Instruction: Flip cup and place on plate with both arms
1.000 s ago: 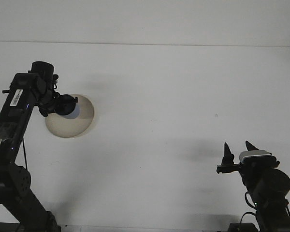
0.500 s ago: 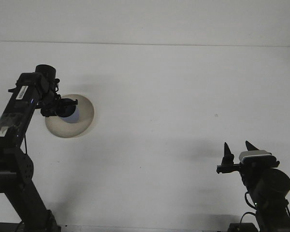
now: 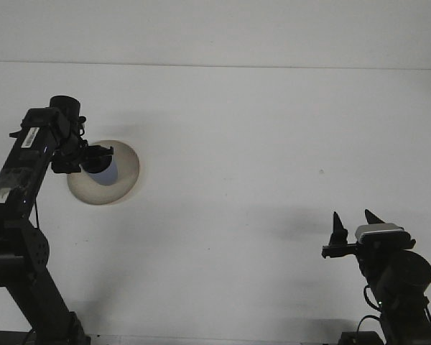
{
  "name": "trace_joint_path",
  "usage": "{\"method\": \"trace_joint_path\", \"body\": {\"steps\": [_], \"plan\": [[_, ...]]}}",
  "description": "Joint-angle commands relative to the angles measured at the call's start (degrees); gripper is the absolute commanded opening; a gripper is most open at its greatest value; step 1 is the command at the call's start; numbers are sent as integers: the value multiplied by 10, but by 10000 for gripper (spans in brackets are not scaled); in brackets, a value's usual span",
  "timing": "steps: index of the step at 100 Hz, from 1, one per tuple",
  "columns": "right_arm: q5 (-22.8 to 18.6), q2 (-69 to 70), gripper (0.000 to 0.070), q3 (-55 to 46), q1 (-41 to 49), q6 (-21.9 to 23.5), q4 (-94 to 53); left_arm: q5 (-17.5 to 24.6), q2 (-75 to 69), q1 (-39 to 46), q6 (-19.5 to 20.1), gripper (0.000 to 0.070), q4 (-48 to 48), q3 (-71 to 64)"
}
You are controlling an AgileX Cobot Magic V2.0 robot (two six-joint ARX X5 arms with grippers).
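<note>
Cup (image 3: 109,172) shows only as a small pale bluish patch over the plate (image 3: 122,183), right at the tip of the left gripper (image 3: 97,159). In the front view, the one view given, the plate is a beige round dish lying flat on the white table (image 3: 237,144), towards the left side. The left arm (image 3: 29,162) reaches up from the lower left corner, and its dark gripper hangs over the plate's left half, hiding most of the cup. Whether its fingers are clamped on the cup or apart I cannot tell, since dark gripper parts cover that spot. Whether the cup rests on the plate or is held just above it is also unclear. The right gripper (image 3: 355,219) sits well apart, near the lower right corner, its two pointed fingers standing apart with nothing between them.
</note>
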Motion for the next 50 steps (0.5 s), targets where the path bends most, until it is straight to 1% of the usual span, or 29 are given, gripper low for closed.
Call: {"method": "trace_joint_path", "body": {"steps": [1, 35, 50], "plan": [[1, 1, 480, 7, 0, -4, 5, -1, -7, 5, -7, 267, 1, 23], [1, 1, 480, 6, 0, -4, 5, -1, -124, 8, -17, 267, -2, 30], [1, 1, 480, 6, 0, -4, 5, -1, -186, -9, -19, 267, 2, 29]]}}
